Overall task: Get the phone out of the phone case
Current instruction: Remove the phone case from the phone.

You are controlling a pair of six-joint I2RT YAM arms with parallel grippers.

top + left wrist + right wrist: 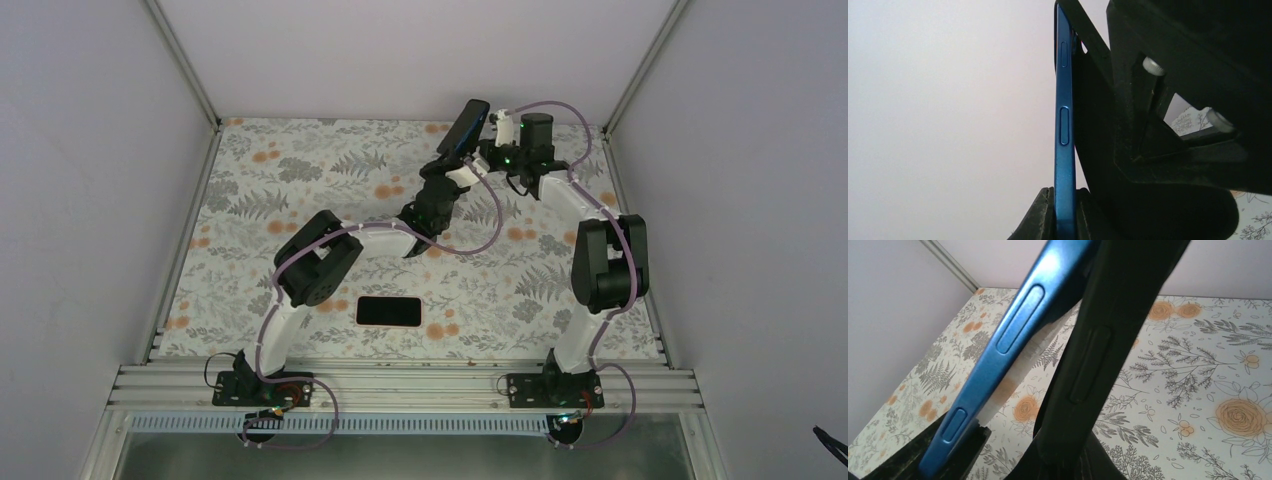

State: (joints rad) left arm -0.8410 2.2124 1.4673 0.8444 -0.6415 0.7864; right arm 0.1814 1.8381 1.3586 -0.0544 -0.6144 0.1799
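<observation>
A phone with a blue metal edge (470,122) is held up over the far middle of the table. My left gripper (455,160) is shut on its lower end (1064,150). A black phone case (1098,350) with a moulded side button stands beside it. The two are apart at the near end and meet at the far end. My right gripper (1083,460) is shut on the black case; in the top view it (492,148) is right of the phone. A salmon-pink case (419,312) with a dark glossy face lies flat near the front.
The floral table cover (300,180) is walled by white panels on three sides. An aluminium rail (400,385) runs along the near edge by the arm bases. The left forearm reaches over the middle of the table.
</observation>
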